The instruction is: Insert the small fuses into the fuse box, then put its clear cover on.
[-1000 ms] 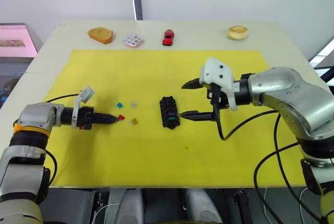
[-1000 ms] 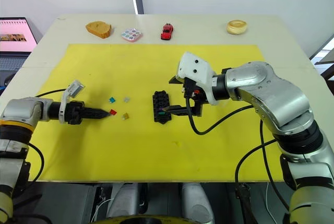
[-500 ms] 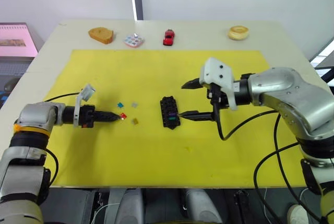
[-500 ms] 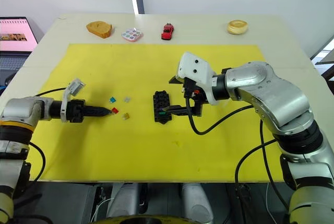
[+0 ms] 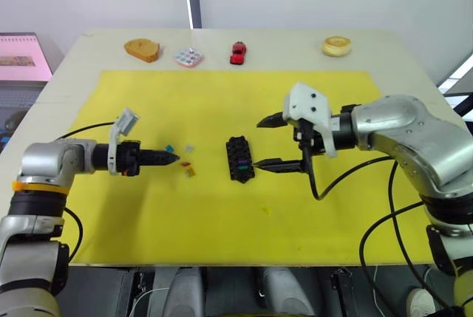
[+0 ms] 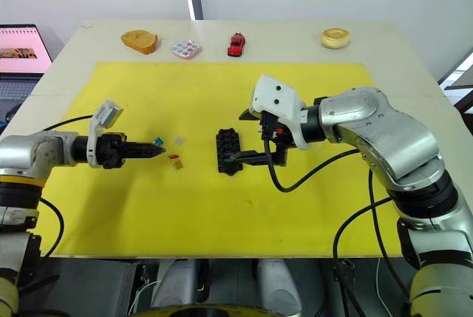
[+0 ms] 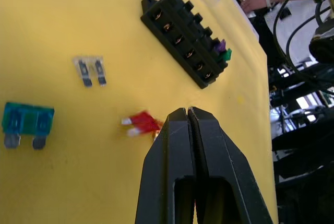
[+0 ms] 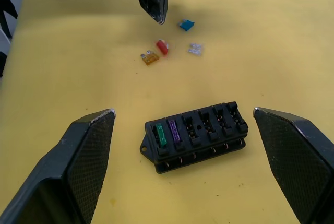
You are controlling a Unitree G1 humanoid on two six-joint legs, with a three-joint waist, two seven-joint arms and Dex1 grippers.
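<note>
red fuse (image 7: 142,124) lies just beyond left end effector (image 7: 188,113).

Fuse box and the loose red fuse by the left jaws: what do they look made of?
The fuse box looks like moulded black plastic, matt, with small brassy metal contacts showing in its slots. The red fuse seems to be translucent coloured plastic with two thin silvery metal blades at one end. The yellow mat under both looks soft and non-glossy, maybe rubber or foam, though I cannot be sure.
</note>
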